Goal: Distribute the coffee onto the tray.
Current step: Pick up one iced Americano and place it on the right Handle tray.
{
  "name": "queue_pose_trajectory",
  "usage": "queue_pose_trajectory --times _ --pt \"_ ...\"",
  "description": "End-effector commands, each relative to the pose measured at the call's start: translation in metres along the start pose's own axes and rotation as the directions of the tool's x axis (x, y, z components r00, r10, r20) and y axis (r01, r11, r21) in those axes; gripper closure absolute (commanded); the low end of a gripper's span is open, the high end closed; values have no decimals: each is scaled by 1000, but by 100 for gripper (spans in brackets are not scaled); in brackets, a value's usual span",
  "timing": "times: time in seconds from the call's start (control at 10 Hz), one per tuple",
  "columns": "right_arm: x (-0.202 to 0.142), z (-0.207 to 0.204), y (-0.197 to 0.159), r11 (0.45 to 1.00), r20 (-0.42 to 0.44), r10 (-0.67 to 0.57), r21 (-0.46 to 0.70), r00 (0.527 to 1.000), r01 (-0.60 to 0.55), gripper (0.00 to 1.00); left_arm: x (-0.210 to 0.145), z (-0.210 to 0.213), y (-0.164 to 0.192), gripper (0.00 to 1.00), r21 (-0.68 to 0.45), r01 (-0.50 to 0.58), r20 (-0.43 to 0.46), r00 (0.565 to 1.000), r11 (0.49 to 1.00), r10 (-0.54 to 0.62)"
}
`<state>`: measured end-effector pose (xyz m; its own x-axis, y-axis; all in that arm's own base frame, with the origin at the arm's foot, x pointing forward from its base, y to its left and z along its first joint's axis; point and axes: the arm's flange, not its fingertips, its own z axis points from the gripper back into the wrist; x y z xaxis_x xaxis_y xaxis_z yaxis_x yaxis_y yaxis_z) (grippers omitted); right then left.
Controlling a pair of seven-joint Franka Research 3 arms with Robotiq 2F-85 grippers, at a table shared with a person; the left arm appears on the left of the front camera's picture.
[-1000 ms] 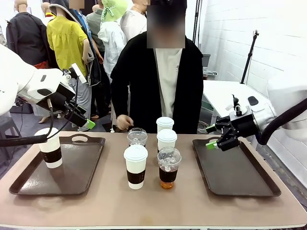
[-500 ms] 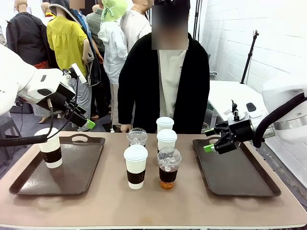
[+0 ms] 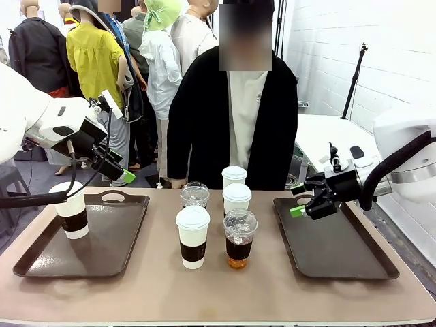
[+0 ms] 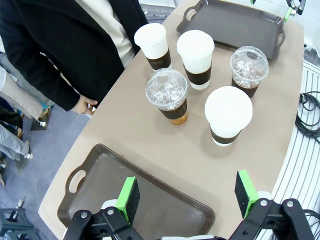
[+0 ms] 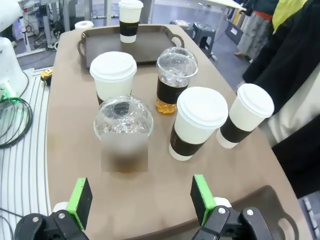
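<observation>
Wide-open right gripper (image 3: 298, 199) hovered empty over left edge of right tray (image 3: 340, 255); five coffee cups (image 3: 193, 235) stood on tabletop (image 3: 218, 296) to its left. Equally open, empty left gripper (image 3: 121, 174) hung above left tray (image 3: 116, 248), sleeved paper cup (image 3: 72, 210) below-left of it. Both grippers barely shifted since half second earlier. Person (image 3: 231, 122) stood beyond tabletop.

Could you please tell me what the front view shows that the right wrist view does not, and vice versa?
Front view adds the left pincer, hovering over the left tray. Right wrist view adds a small yellow object and cables beside the table. Both show the open right pincer, the five cups mid-table, and a sixth paper cup standing on the left tray.
</observation>
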<state>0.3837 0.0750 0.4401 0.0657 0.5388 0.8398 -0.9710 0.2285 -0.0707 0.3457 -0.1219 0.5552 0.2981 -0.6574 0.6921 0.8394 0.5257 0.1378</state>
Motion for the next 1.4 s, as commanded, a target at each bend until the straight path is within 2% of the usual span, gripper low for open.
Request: queue_pose_trajectory --times 0.0,0.3,0.6,0.8,1.3 --pt "-17 -14 -29 998 39 -13 61 999 10 0 1 0 1 0 -3 -7 -6 1000 1000 7" --pt "-48 -39 -41 992 82 -12 125 997 2 0 1 0 1 0 -3 -7 -6 1000 1000 7" --pt "-81 -64 -35 986 203 -2 162 979 -31 0 1 0 1 0 -3 -7 -6 1000 1000 7" --pt "-97 -78 -32 981 251 -25 192 968 -24 0 1 0 1 0 -3 -7 -6 1000 1000 7" --pt "-113 -103 -32 984 259 -39 177 965 -8 0 1 0 1 0 -3 -7 -6 1000 1000 7"
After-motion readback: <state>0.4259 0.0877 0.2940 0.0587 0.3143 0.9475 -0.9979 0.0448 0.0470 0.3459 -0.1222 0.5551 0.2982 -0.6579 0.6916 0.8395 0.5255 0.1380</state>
